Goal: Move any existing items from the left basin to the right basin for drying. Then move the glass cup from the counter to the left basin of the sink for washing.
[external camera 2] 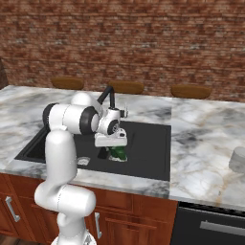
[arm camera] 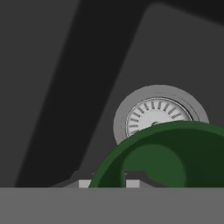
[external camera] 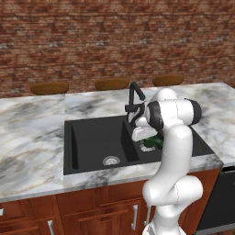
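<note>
- Left base view shows the white arm bent down over the black sink (external camera: 92,137), its tool (external camera: 149,146) low over the narrower right basin (external camera: 199,146), just beside the black faucet (external camera: 134,102)
- A glossy dark-green item (external camera: 157,142) sits at the tool tip in that view, partly hidden behind the arm's forearm
- The wider left basin (external camera: 98,137) lies to the left of the divider, with its round silver drain (external camera: 111,160) near the front wall
- Right base view gives the tool (external camera 2: 114,152) pointing down, with the green item (external camera 2: 117,153) hanging just under the white hand, above the black basin floor
- Whether the item touches the basin floor cannot be told from either base view
- Hand view has the green item (arm camera: 175,157) large and close at the bottom, its curved rim arching over the fingertips (arm camera: 135,176), which sit against its surface: the tool is clamped on the green item
- Behind the item in the hand view lies a round silver drain (arm camera: 153,111) with a slotted centre, set in the dark basin floor
- A pale, see-through glass cup (external camera 2: 238,159) stands on the white marble desk (external camera 2: 206,139) at the far right of the right base view, well apart from the sink
- Reddish-brown cabinets (external camera: 92,211) run below the desk, and a brick wall (external camera: 114,41) rises behind it
</note>
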Robot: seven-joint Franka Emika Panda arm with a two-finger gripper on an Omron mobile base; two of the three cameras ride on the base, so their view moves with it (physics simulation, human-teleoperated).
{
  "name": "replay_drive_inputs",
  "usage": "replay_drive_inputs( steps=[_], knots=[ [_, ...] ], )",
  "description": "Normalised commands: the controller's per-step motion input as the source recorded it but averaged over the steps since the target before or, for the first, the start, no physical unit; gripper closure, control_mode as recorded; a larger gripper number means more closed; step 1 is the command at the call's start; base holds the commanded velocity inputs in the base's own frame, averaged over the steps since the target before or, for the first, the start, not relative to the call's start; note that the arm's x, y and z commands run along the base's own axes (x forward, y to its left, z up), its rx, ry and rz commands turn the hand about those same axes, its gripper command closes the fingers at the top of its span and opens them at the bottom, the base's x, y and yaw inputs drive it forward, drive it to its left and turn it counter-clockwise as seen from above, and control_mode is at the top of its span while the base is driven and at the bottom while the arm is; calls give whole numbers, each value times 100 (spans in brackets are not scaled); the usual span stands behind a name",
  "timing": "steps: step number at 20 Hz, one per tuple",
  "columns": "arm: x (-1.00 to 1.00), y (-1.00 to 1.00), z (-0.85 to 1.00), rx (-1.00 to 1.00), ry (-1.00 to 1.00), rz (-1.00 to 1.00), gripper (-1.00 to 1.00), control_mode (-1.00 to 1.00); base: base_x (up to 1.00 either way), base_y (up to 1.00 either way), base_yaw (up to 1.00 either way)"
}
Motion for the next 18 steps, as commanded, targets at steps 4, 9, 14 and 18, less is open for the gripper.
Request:
replay_drive_inputs(
  steps=[4, 9, 14, 18],
  knots=[
    [-31, -16, -30, 0, 0, 0, 100, -100, 0, 0, 0],
    [-31, -14, -29, 0, 0, 0, -100, -100, 0, 0, 0],
    [-41, -19, -20, 0, 0, 0, -100, -100, 0, 0, 0],
    [-44, -18, -1, 1, -1, 0, -100, -100, 0, 0, 0]
  ],
)
